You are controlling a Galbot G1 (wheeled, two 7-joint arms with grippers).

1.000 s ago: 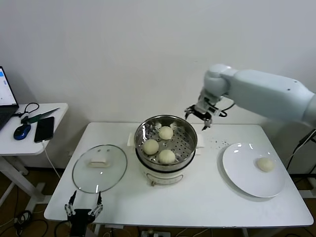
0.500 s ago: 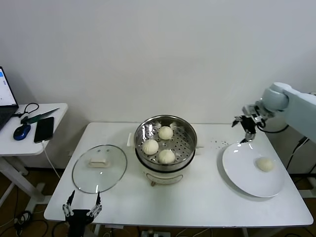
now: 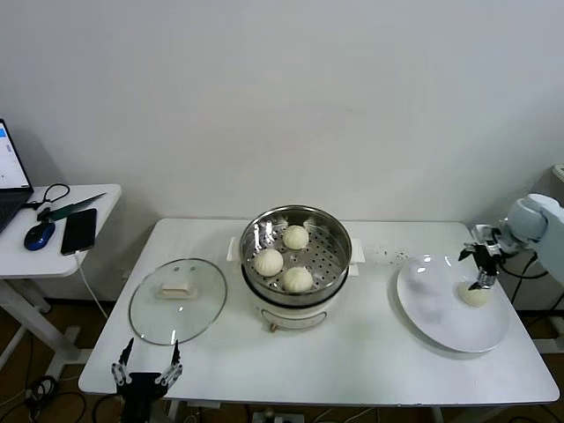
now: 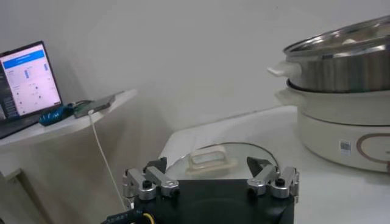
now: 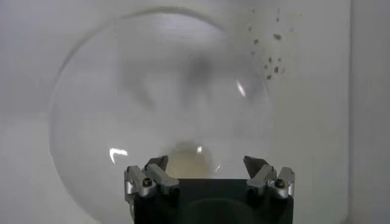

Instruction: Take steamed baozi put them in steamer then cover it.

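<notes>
Three cream-white baozi [image 3: 284, 259] lie on the perforated tray of the steel steamer [image 3: 335, 264] at mid-table. A fourth baozi [image 3: 475, 295] lies on the white plate [image 3: 436, 308] at the right; it also shows in the right wrist view [image 5: 190, 163]. My right gripper [image 3: 482, 263] is open and empty, just above this baozi, which sits below the spread jaws [image 5: 207, 165]. The glass cover [image 3: 178, 300] with its white handle [image 4: 211, 159] lies flat on the table left of the steamer. My left gripper [image 3: 148, 361] is open and empty, parked over the table's front edge near the cover.
A side table [image 3: 97, 207] at the left holds a phone [image 3: 78, 231], a mouse [image 3: 39, 234] and a laptop [image 4: 24, 79]. Dark specks [image 5: 271, 52] mark the table behind the plate. The steamer's white base [image 4: 341, 131] stands right of the cover in the left wrist view.
My right arm has swung from above the steamer's back rim rightward and down to the plate, ending just over the last baozi. The left arm has stayed put.
</notes>
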